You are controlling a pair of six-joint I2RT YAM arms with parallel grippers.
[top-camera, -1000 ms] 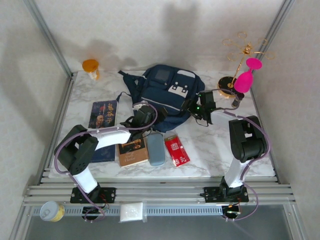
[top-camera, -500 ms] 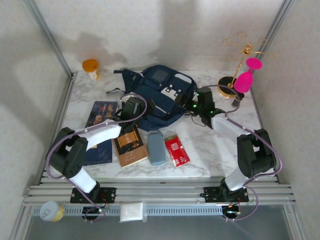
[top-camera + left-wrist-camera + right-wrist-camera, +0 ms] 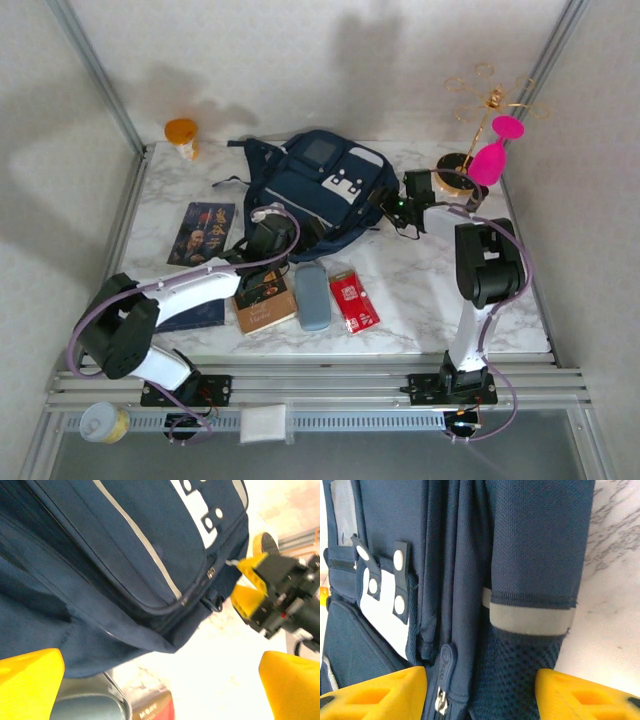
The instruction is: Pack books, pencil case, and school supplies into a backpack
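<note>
Just ahead of the spread right fingers (image 3: 375,692) lies the backpack (image 3: 530,545).

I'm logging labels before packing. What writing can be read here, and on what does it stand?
"MO..." on the red packet, pale letters in the left wrist view; the rest is blurred.
Yellow characters on the navy book: too small to read.
Print on the tan book: too small to read.
The backpack: no writing visible.
</note>
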